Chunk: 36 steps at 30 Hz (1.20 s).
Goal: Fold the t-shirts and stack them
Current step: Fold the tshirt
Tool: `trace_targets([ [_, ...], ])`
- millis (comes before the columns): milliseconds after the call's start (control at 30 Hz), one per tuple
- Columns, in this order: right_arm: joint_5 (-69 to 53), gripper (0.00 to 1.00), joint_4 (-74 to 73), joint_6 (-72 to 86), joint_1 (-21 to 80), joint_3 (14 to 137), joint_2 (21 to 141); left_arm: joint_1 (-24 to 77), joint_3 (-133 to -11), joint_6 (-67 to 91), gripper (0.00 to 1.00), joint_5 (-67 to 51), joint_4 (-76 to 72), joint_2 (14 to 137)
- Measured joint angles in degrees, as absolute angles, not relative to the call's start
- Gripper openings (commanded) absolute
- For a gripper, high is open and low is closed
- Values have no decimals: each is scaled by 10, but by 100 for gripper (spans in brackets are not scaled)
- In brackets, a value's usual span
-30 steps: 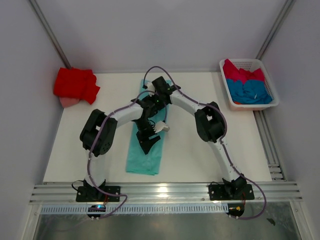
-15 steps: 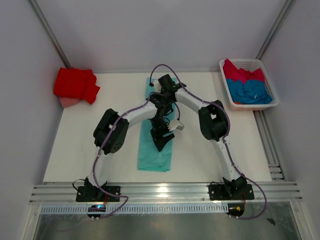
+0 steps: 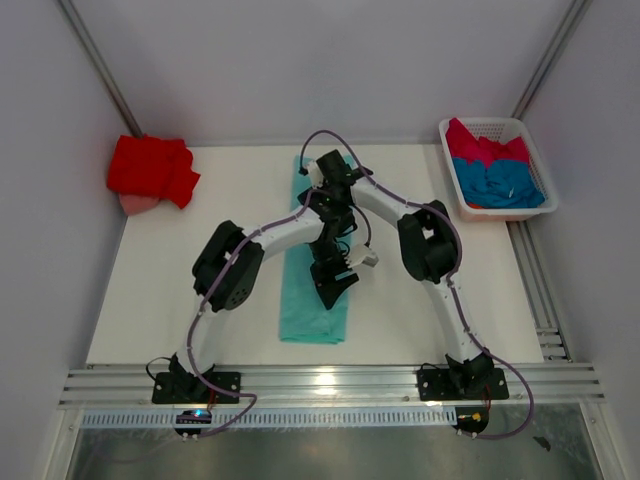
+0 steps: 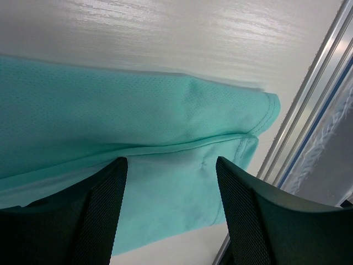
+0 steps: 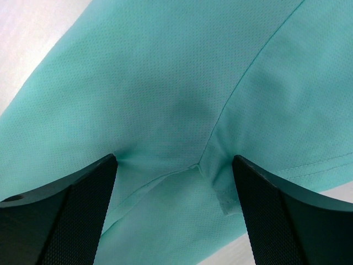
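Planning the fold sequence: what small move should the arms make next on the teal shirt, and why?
Probably close the right gripper on the far end of the shirt, ready to carry it toward the near hem. The shirt lies in a long narrow strip; both grippers stand open over it, the left gripper near the hem, nothing pinched.

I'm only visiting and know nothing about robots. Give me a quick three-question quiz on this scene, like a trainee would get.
1. True or false: the teal shirt lies in the basket.
2. Which shirts are in the basket? A) the pink shirt and the blue shirt; B) two teal ones; C) none.
3. Fill in: the left gripper and the right gripper are over the teal shirt, jaws ____.
Key: 1 false, it lies on the table; 2 A; 3 open.
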<state>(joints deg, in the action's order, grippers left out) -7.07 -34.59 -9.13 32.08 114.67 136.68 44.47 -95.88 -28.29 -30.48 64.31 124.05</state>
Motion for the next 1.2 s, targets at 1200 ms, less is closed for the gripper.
trace_targets([
  [1200,159,99,-231,-109,263,987,1104,412,-788,-217,81,-66,458,892],
])
